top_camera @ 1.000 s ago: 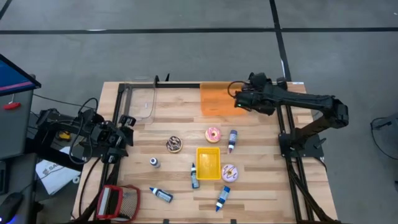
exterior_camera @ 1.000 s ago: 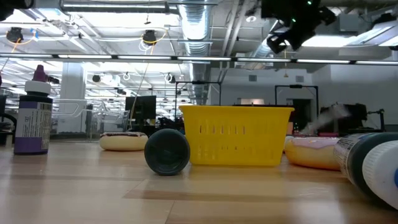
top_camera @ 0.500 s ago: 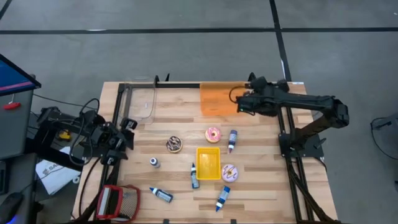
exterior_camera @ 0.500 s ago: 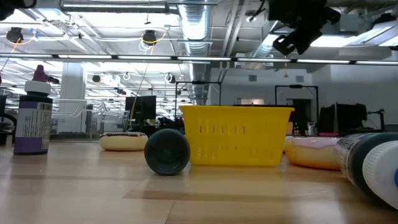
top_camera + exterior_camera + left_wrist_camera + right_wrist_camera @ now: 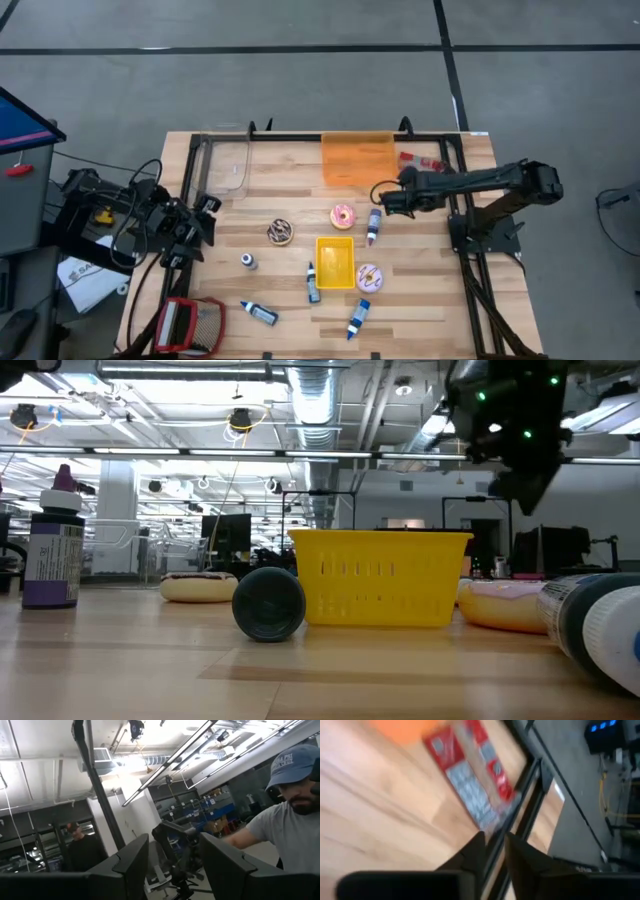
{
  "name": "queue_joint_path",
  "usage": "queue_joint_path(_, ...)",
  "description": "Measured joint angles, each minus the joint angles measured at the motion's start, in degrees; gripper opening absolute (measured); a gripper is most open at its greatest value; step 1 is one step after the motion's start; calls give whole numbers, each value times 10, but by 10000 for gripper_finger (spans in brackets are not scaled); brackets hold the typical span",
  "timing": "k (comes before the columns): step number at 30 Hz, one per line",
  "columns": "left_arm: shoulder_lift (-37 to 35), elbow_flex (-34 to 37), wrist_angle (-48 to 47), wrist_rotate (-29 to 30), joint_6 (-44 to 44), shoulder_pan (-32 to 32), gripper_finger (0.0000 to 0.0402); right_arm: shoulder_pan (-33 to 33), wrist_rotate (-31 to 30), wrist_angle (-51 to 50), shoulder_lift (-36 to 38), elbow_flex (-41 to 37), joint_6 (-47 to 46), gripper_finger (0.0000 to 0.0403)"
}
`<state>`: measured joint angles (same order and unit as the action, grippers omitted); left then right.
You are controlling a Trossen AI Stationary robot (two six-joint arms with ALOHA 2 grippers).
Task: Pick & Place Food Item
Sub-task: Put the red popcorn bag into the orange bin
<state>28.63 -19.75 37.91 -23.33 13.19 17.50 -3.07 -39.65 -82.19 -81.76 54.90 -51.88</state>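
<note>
While the pink donut [image 5: 343, 215] lies untouched on the table [image 5: 420, 290] beside the yellow basket [image 5: 335, 262], the right gripper [image 5: 381, 200] hovers near it, fingers slightly parted, holding nothing; picking and placing both remain

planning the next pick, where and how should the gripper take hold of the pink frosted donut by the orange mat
Grip the pink frosted donut across its ring, coming straight down from above. It lies flat on the table, so only the top and outer rim are exposed. Close the fingers along the mat-to-basket line: the purple-capped bottle lying on its side crowds the side where the right gripper hovers.
</note>
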Motion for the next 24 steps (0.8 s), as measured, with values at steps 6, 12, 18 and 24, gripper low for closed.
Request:
queue_joint_path(6,11,0,12,15,1,12,171,-51,26,5,0,-38,-12,181)
queue_joint_path(12,32,0,38,15,3,17,171,-146,56,79,0,-61,-12,262)
queue_joint_path(18,38,0,44,15,2,16,171,-225,92,175,16,-99,-25,265)
queue_joint_path(24,39,0,41,15,-1,19,171,-274,158,312,98,-174,-21,264)
